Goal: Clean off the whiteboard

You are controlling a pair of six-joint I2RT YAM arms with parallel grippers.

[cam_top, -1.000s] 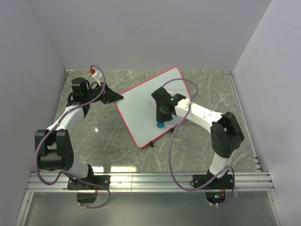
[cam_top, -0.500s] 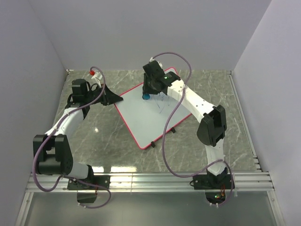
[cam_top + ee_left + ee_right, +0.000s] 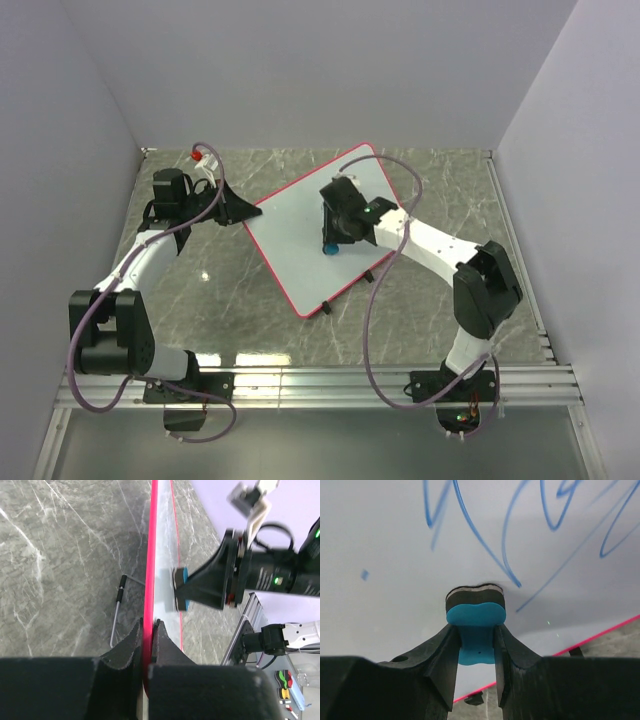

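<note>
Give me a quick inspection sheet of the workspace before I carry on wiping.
Surface: grey marbled table, no spills seen.
Job's things: whiteboard, red-framed, lies at an angle mid-table; blue scribbles on it; blue eraser with its felt face at the board.
Clutter: nothing seen.
Hands: left hand shut on the whiteboard's edge; right hand shut on the eraser.
Cables: purple cables loop off both arms; the right loop arches over the board's far corner.
Surroundings: plain walls on three sides; metal rail at the near edge.
</note>
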